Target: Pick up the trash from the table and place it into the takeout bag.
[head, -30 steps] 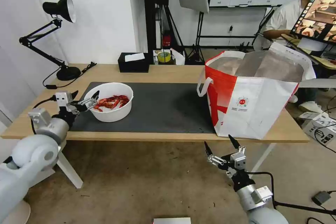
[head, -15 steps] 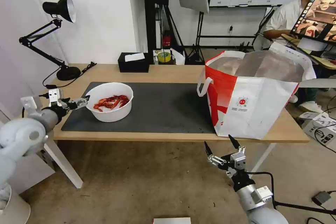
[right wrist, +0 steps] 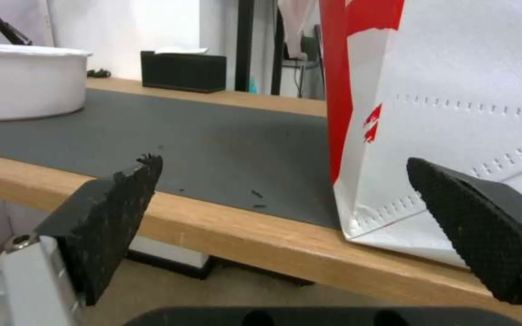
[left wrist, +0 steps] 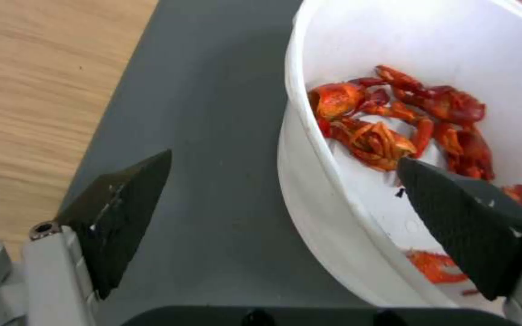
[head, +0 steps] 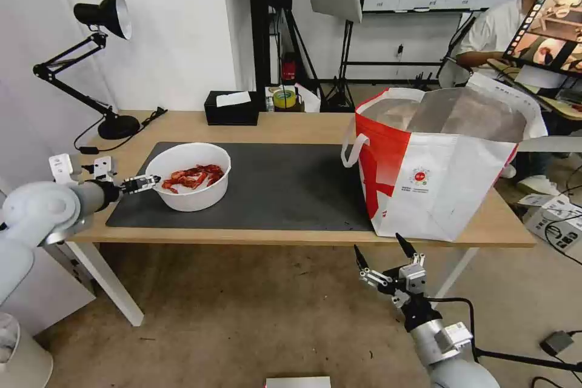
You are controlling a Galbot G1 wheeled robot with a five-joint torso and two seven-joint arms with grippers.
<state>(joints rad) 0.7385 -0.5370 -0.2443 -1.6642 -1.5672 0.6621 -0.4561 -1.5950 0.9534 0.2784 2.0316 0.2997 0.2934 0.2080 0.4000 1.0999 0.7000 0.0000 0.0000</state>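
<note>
The trash in view is a white round bowl (head: 189,177) of red crayfish shells (left wrist: 394,117), standing on the left part of the dark grey mat (head: 285,185) on the table (head: 291,124). My left gripper (head: 144,182) is open at the bowl's left rim. In the left wrist view the gripper (left wrist: 284,158) straddles that rim, with one finger (left wrist: 122,213) over the mat and the other finger (left wrist: 466,217) inside the bowl (left wrist: 309,203). The takeout bag (head: 442,163) stands open on the table's right end. Below the table's front edge, near the bag, my right gripper (head: 379,244) hangs open and empty.
A black tissue box (head: 230,108) sits at the table's back edge, and a yellow tape roll is behind the table. A black desk lamp (head: 100,60) stands at the back left corner. The right wrist view shows the table's front edge (right wrist: 243,235), the bag (right wrist: 454,90) and the bowl (right wrist: 25,81).
My left arm has swung out to the left and lowered, while its gripper stays at the bowl's left rim. The right arm, bowl and bag have not moved.
</note>
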